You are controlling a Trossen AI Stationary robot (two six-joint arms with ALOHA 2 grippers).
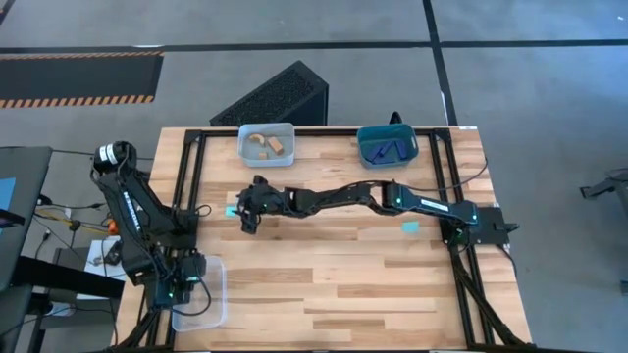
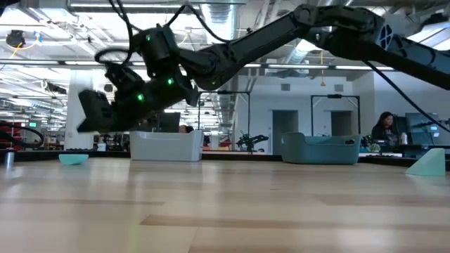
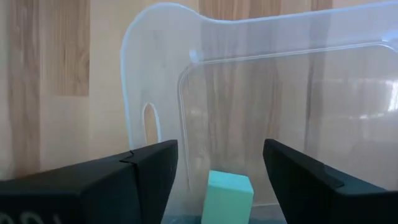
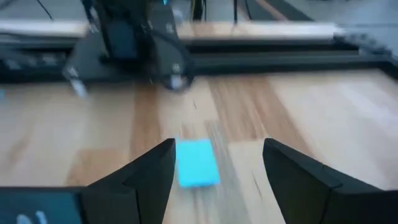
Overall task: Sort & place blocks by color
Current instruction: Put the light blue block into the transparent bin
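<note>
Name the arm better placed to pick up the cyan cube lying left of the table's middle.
Right. Its open tool hovers right beside that cyan cube, which shows between its fingers in the wrist view. The left tool sits over the clear bin at the near left corner.

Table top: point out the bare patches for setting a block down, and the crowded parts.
Bare: the wide near half of the table, between the clear bin and the right frame rail. Crowded: the far edge with the tan-block bin and teal bin, and mid-table under the right gripper.
</note>
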